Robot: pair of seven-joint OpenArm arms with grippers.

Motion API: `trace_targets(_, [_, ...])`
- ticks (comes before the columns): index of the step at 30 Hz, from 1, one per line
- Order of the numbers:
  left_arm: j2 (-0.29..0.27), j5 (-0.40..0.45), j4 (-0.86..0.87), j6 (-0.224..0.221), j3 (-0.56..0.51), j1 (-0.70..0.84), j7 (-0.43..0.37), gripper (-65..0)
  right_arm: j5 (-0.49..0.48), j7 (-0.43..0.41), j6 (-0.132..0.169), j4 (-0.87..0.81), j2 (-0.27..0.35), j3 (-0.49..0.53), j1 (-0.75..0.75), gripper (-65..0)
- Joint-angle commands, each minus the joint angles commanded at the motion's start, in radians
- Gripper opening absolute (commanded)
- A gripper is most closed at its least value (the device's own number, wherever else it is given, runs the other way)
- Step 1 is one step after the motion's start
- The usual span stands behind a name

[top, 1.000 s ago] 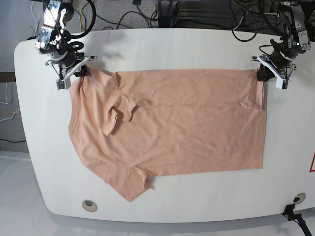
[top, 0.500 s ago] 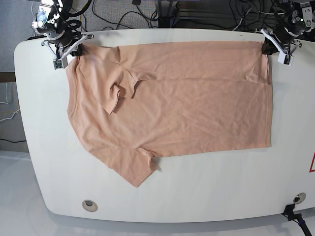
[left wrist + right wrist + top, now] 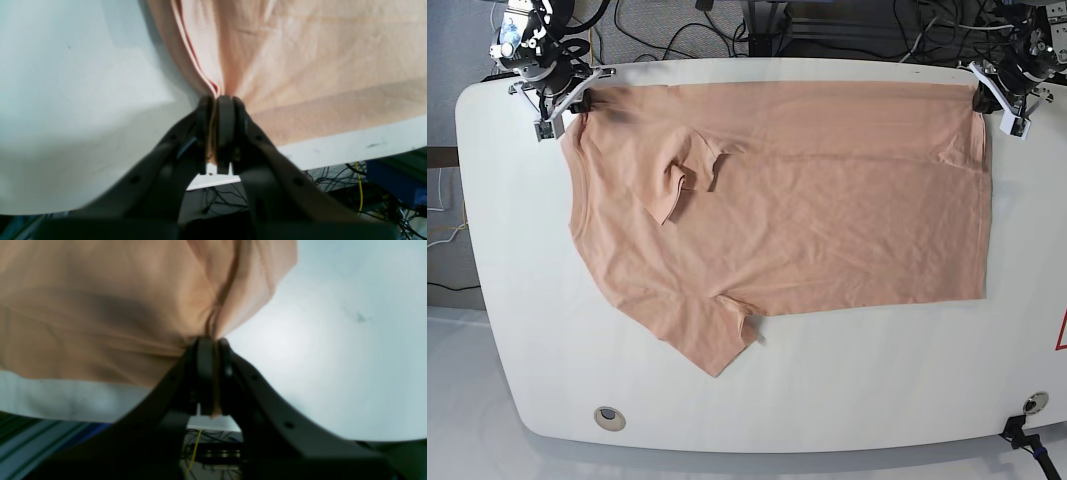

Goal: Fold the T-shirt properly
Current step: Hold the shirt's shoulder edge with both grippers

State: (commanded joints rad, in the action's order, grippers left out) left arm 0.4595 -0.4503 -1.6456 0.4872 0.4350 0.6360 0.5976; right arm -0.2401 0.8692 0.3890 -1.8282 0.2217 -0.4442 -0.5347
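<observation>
T-shirt cotton looks light and limp, likely to sag between holds; left gripper pinches its one-o'clock corner, right gripper its eleven-o'clock corner, both sensible grips.

Saw the salmon-pink T-shirt spread over the white counter, with the far edge drawn nearly straight between both grippers. Pinched one far corner in the right gripper, at the view's left, and the other in the left gripper, at the view's right. Noticed bunched folds near the right gripper and a crooked flap at the near edge. Spotted a round fitting in the counter's near-left part, plus dark cables beyond the far edge.
</observation>
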Motion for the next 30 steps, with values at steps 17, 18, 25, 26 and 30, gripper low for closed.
trace_targets(17, [0.003,0.000,-0.003,0.000,-0.002,-0.014,0.002,-52.4,0.005,0.000,0.002,-0.084,-0.031,0.003,0.005,-43.2])
trace_targets(18, [0.003,0.000,-0.003,0.000,-0.002,-0.014,0.002,-46.6,0.005,0.000,0.002,-0.084,-0.031,0.003,0.005,-42.4])
trace_targets(25, [0.025,0.000,-0.041,0.000,-0.002,-0.014,0.002,-42.0,0.005,0.000,0.002,-0.106,-0.012,0.005,0.008,-41.6])
trace_targets(26, [0.026,0.000,-0.044,0.000,-0.002,-0.014,0.002,-42.0,0.005,0.000,0.002,-0.106,-0.012,0.005,0.008,-41.6])
trace_targets(30, [0.049,0.000,-0.049,0.000,-0.002,-0.015,0.002,-42.0,0.005,0.000,0.002,-0.106,0.008,0.005,0.008,-41.6])
